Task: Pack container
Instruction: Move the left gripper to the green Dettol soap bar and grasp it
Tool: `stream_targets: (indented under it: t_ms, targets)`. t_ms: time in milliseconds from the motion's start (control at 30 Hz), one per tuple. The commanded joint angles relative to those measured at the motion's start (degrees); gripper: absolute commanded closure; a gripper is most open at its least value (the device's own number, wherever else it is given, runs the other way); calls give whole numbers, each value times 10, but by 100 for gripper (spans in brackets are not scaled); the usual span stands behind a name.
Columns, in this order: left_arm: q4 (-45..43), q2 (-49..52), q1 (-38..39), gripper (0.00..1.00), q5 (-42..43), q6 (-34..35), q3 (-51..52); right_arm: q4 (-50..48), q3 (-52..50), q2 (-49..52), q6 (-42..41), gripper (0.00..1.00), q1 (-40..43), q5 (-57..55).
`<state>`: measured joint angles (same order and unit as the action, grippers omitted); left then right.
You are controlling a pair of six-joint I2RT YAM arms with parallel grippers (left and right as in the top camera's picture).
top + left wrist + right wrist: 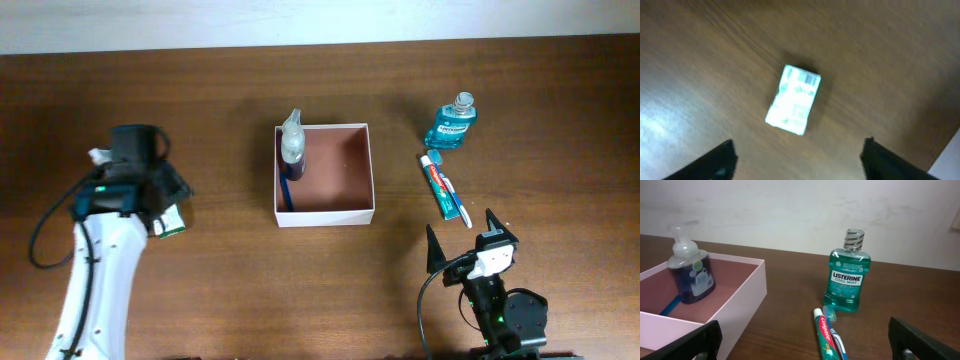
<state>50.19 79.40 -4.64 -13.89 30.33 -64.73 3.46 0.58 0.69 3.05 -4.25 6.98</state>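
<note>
The container (325, 216) is a shallow white-walled box with a reddish-brown inside, at the table's middle. In it stand a blue pump bottle (292, 150) and a blue stick-like item (286, 197) along its left wall. My left gripper (160, 200) hangs open at the far left over a small green-and-white box (171, 223). In the left wrist view that box (793, 100) lies flat on the wood ahead of the open gripper (799, 152), untouched. My right gripper (459, 222) is open and empty near the front edge; the right wrist view shows the gripper (805, 345) facing the mouthwash and toothpaste.
Right of the container stand a teal mouthwash bottle (451, 125), a toothpaste tube (436, 180) and a toothbrush (455, 203) lying side by side. In the right wrist view, the mouthwash (847, 282) and toothpaste (826, 340) lie just ahead of the fingers.
</note>
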Motion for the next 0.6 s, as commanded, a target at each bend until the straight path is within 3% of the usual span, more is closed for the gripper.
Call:
stream_targets:
  t_ms: [0,67,267,567]
  targets:
    - [-23,6,-38,13,68,-44,25,3,-3,-3,0,2,2,1]
    - [-45,12,-53,8,59,-46,41,3,-3,-3,0,2,2,1]
    - [-149,40,-71,7,62,-82,96,3,-3,-3,0,1,2,1]
    - [-198,116,-71,7,60,-92,104,3,-3,-3,0,1,2,1]
